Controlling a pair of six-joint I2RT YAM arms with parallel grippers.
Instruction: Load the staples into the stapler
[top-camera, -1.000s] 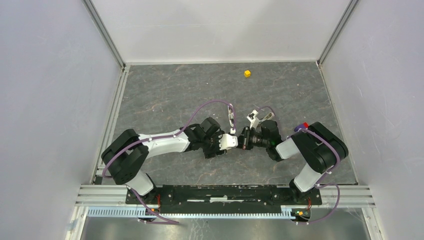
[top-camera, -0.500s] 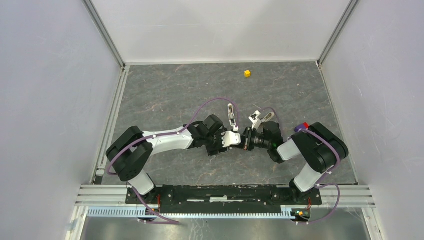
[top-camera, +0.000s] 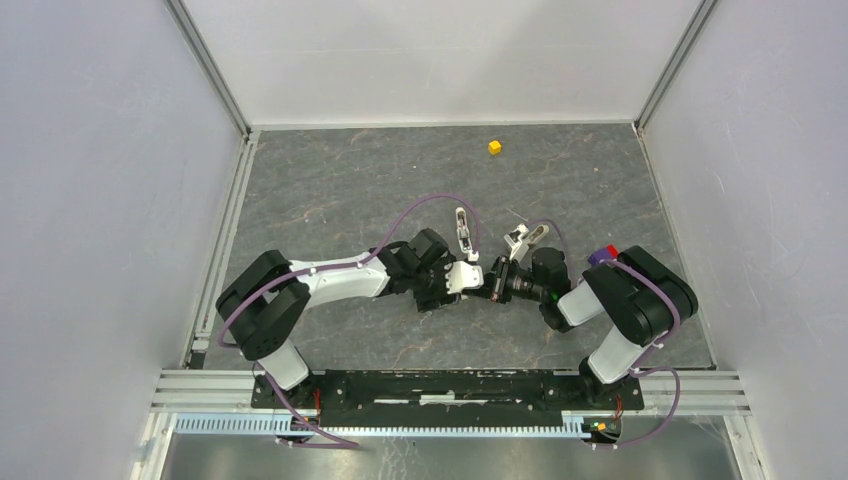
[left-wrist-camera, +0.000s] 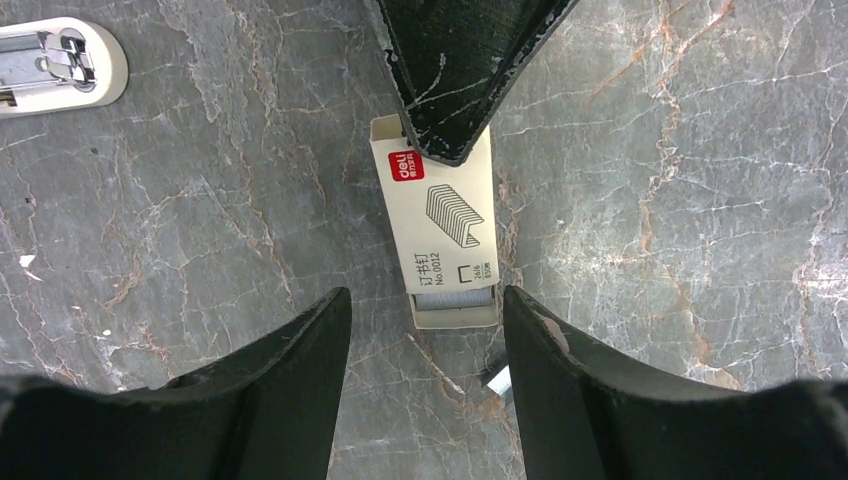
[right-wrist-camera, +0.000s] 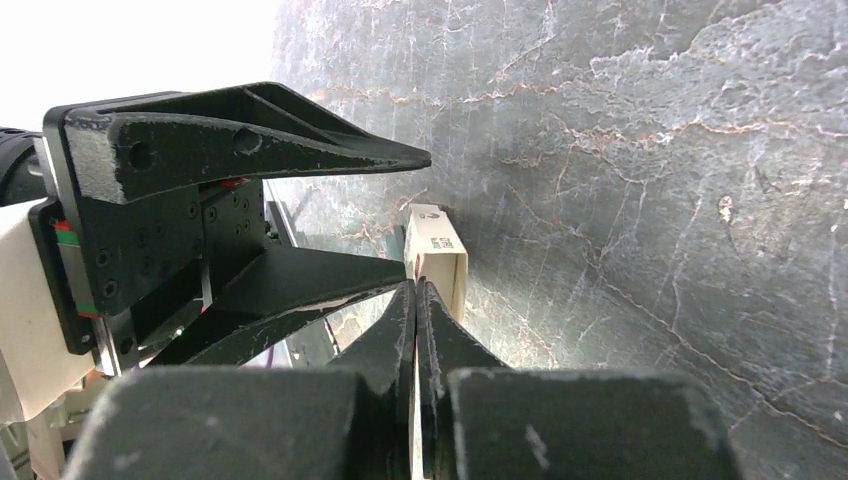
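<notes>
While the box (left-wrist-camera: 445, 230) lay on the surface (left-wrist-camera: 200, 200), left claw (left-wrist-camera: 425, 297) flanked its end, released; right claw (right-wrist-camera: 415, 288) clenched, tip touching box.

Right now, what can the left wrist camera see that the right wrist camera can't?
Only the left wrist view shows the white stapler lying at the corner and the staple box's printed top. Only the right wrist view shows the left gripper side-on, its jaws apart. Both show the box on the grey table, with the shut right gripper at one end.
</notes>
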